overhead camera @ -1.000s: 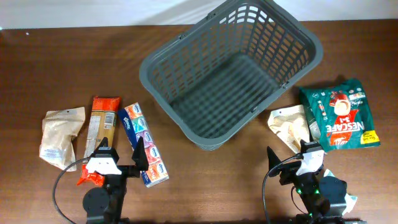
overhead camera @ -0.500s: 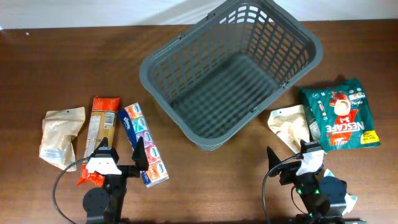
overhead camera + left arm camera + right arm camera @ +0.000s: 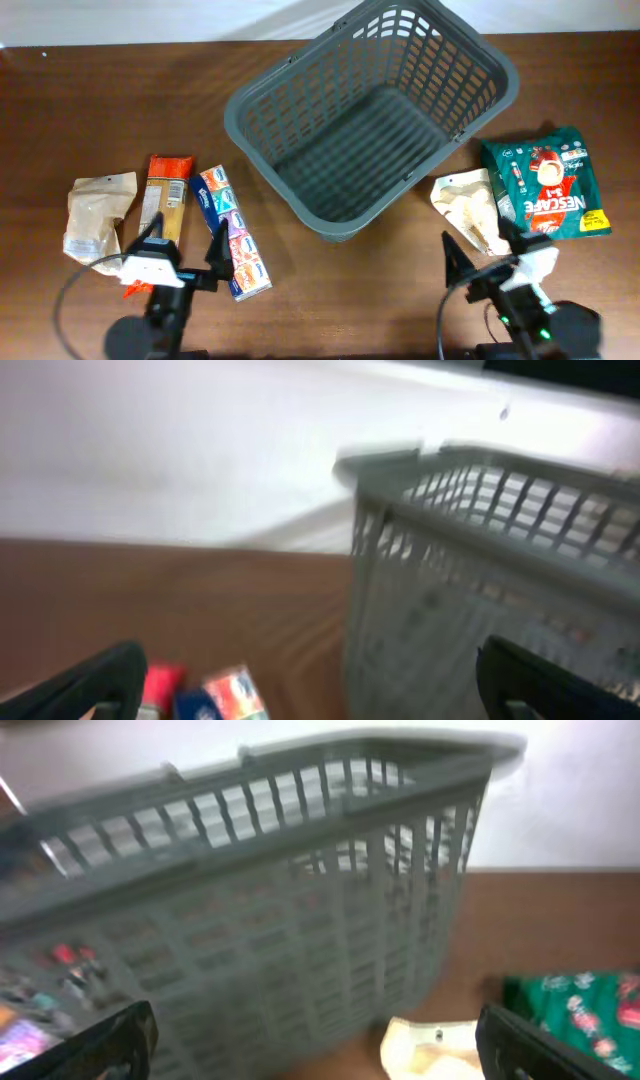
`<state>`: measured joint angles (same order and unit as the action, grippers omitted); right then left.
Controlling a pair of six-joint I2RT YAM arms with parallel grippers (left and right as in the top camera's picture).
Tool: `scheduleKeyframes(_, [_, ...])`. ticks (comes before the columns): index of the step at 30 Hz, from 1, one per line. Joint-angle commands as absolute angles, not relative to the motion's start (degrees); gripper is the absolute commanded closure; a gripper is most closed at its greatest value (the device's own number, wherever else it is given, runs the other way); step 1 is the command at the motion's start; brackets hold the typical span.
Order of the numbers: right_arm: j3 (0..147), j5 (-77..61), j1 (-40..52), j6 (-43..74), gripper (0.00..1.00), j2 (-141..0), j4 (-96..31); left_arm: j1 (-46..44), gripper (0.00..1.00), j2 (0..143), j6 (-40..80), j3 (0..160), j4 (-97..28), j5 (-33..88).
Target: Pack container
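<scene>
The container, a large dark grey slotted basket, stands empty at the table's middle back; it also shows in the left wrist view and the right wrist view. My left gripper is open and empty, over the near ends of an orange pasta packet and a blue tissue pack. A beige pouch lies further left. My right gripper is open and empty just in front of a second beige pouch and a green Nescafe bag.
In the left wrist view the open fingers frame the tissue pack and the basket's wall. In the right wrist view the open fingers frame the basket and the beige pouch, with the green bag beyond the right finger. Both views are blurred.
Both arms have lifted and look larger from above. The left gripper has shifted a little left, the right gripper a little right. No packet has moved.
</scene>
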<state>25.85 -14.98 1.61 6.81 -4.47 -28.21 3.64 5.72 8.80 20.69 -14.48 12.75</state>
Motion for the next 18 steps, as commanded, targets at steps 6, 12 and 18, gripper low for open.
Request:
scheduleKeyframes(6, [55.4,-16.0,1.9,6.2,0.01,-18.6,-46.0,3.4,0.01,22.2,4.2,52.1,-27.8,13.5])
scheduleKeyframes(12, [85.5,-15.9,1.9,3.8,0.01,-34.3,-66.2,3.4,0.01,36.4,4.2,78.9,-46.5,14.0])
scheduleKeyframes(18, [106.4,-15.9,1.9,-2.1,0.01,-46.7,-81.7,3.4,0.01,43.3,4.2,96.6,-61.0,14.2])
